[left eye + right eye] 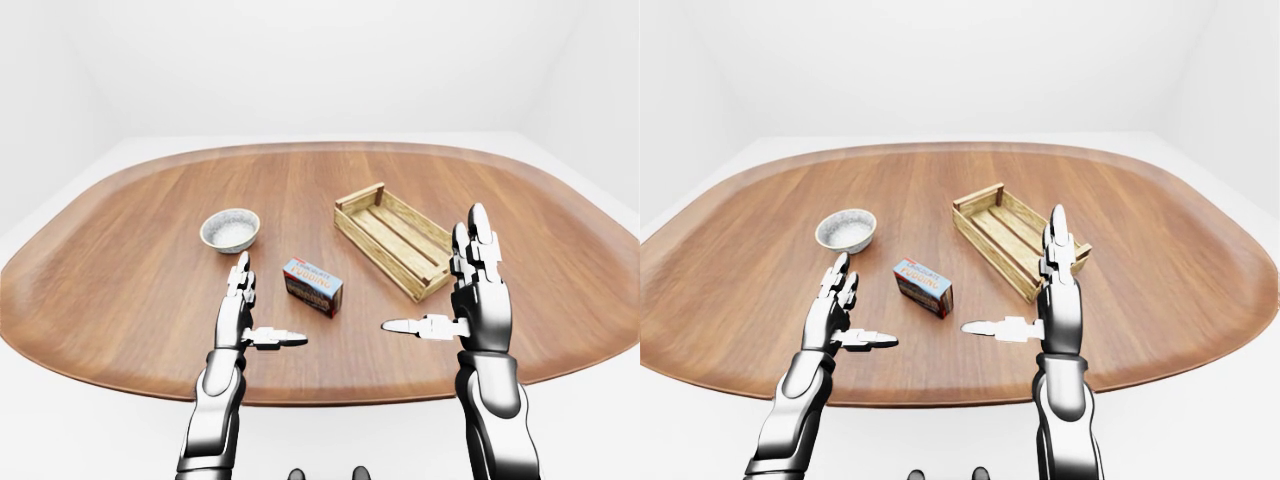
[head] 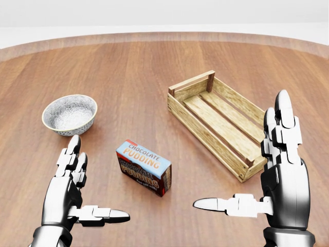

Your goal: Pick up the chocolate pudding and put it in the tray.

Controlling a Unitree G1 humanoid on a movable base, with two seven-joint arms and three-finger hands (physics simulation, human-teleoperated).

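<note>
The chocolate pudding box (image 2: 144,167), blue-topped with dark sides, lies on the wooden table (image 2: 128,67) at the centre of the head view. The wooden slatted tray (image 2: 218,121) sits up and to the right of it, empty. My left hand (image 2: 85,188) hovers open at the lower left, left of the box and apart from it. On the lower right my right hand (image 2: 247,170) is held open, thumb pointing left, its fingers overlapping the tray's near corner in the head view. Neither hand touches anything.
A speckled white bowl (image 2: 69,114) stands on the table at the left, above my left hand. The oval table's near edge (image 1: 330,392) shows in the left-eye view. White floor and walls surround the table.
</note>
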